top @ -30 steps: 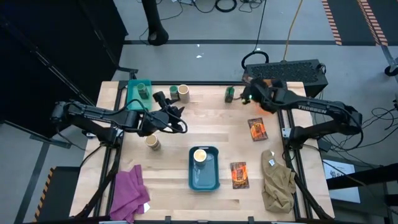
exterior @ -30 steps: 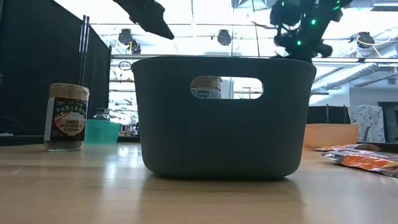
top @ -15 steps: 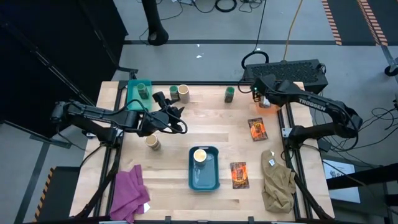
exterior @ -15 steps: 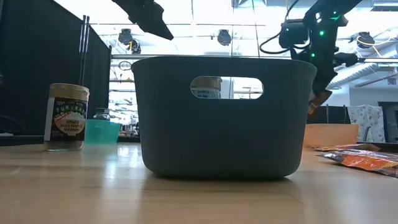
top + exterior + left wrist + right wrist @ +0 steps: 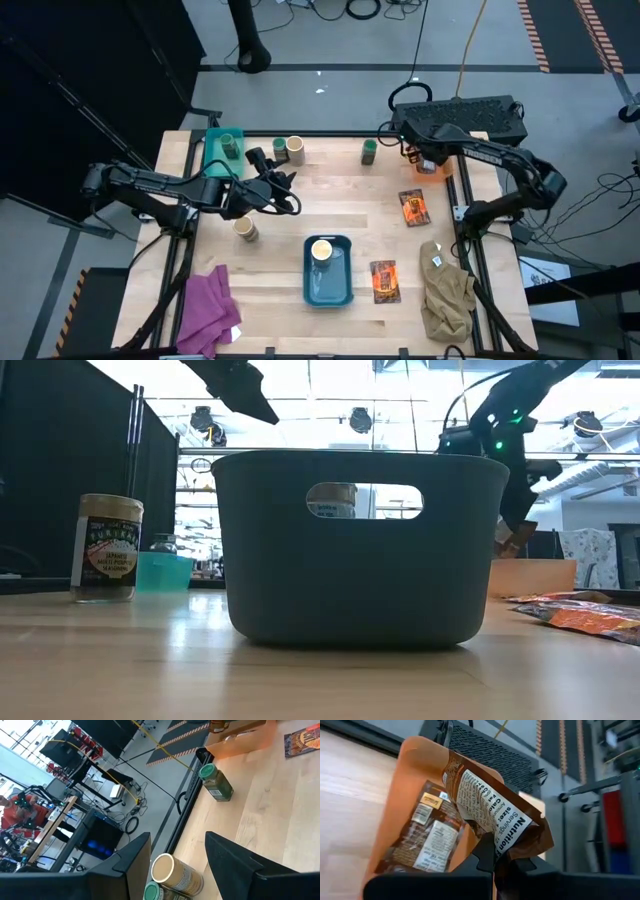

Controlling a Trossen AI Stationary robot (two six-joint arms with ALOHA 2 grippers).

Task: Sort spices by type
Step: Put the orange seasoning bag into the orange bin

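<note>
My right gripper (image 5: 420, 154) hangs over the orange bin (image 5: 441, 169) at the back right, shut on a brown-and-orange spice packet (image 5: 496, 815). One more packet (image 5: 427, 840) lies inside that bin (image 5: 415, 775). Two packets (image 5: 413, 207) (image 5: 384, 280) lie flat on the table's right half. A green jar (image 5: 369, 150) stands at the back middle. My left gripper (image 5: 277, 181) hovers open and holds nothing, near a green jar (image 5: 280, 150) and a cream-topped jar (image 5: 295, 148). Another cream-topped jar (image 5: 245, 229) stands at the left.
A blue-grey bin (image 5: 328, 288) at front centre holds a cream-topped jar (image 5: 321, 250). A teal bin (image 5: 214, 156) at the back left holds a green jar (image 5: 230, 147). A purple cloth (image 5: 207, 310) lies front left, a khaki cloth (image 5: 446, 292) front right.
My right gripper has swung from beside the back green jar toward the back right, carrying the packet over the orange bin. The left arm has stayed still.
</note>
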